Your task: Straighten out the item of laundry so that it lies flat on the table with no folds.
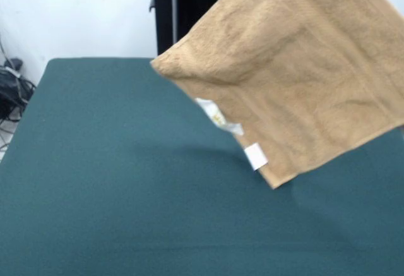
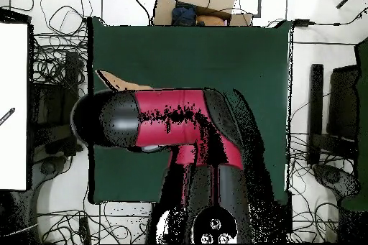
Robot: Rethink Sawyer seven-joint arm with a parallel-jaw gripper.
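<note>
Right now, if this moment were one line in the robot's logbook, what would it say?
towel: lifted, hanging above table, labels on lower edge | table: green top | arm: over table, covering most of towel | hand: hidden | task: towel not yet flat

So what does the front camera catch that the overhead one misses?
Only the front view shows the towel spread out and hanging above the table, with its white labels. Only the overhead view shows the red and black arm, which hides nearly all of the towel. Both show the green table and some of the towel.

Peach-orange terry-cloth towel [image 1: 303, 67]: lifted, hanging tilted above table, white labels [image 1: 255, 156] at lower edge. Dark green cloth-covered rectangular table [image 1: 113, 187]: beneath.
</note>
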